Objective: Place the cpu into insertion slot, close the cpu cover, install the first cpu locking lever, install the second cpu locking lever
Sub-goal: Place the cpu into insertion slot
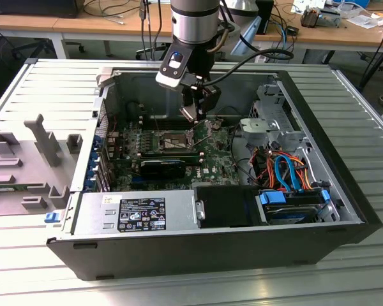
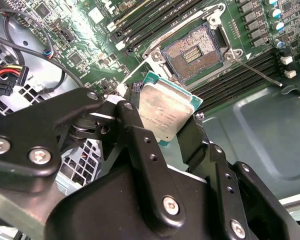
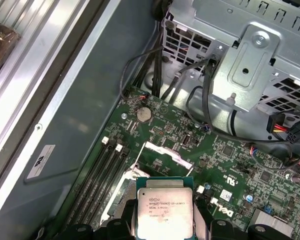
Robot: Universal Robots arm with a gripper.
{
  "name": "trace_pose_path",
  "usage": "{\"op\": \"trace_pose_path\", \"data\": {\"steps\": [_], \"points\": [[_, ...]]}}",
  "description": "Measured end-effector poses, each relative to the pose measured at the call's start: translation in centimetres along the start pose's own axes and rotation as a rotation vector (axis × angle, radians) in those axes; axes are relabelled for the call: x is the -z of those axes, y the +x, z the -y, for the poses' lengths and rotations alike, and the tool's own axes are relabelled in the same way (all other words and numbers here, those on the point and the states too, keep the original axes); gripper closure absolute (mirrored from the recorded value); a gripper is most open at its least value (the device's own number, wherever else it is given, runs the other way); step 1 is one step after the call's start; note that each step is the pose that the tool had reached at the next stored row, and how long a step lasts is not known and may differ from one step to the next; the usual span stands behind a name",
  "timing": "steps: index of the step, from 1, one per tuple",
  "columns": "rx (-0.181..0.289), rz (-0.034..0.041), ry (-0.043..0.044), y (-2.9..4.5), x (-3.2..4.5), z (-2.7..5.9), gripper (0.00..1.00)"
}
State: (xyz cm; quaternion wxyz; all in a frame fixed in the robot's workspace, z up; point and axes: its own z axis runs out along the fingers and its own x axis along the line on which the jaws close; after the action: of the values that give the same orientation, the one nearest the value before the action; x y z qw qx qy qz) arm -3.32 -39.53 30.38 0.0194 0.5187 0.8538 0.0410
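Gripper (image 2: 165, 124) clamped on cpu (image 2: 166, 106), chip pinched by its edges, hanging above insertion slot (image 2: 192, 52), not in it. Slot bare, pins showing. Cpu cover (image 3: 162, 152) looks raised. Nothing seated yet; all four steps left.

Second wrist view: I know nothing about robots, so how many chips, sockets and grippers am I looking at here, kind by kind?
cpu: 1, held between the gripper's fingers above the board
insertion slot: 1, empty, with its contact field bare
gripper: 1, shut on the cpu
Total: 3
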Motion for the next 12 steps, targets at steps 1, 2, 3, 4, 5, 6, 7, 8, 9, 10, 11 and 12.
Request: {"op": "trace_pose_path", "data": {"steps": [1,2,3,4,5,6,7,8,9,10,11,12], "points": [[-0.002,0.0002,0.0,0.0,0.0,0.0,0.46],[-0.004,0.0004,-0.0001,0.0,0.0,0.0,0.46],[-0.006,0.0006,-0.0001,0.0,0.0,0.0,0.46],[-0.009,0.0008,-0.0001,0.0,0.0,0.0,0.46],[-0.011,0.001,-0.0002,0.0,0.0,0.0,0.46],[-0.016,0.0015,-0.0001,0.0,0.0,0.0,0.46],[-0.018,0.0016,-0.0001,0.0,0.0,0.0,0.46],[-0.02,0.0018,-0.0002,0.0,0.0,0.0,0.46],[-0.023,0.0021,-0.0002,0.0,-0.01,0.0,0.46],[-0.025,0.0022,-0.0002,0.0,-0.01,0.0,0.46],[-0.028,0.0025,-0.0002,0.0,0.0,0.0,0.46],[-0.03,0.0027,-0.0003,0.0,0.0,0.0,0.46]]}}
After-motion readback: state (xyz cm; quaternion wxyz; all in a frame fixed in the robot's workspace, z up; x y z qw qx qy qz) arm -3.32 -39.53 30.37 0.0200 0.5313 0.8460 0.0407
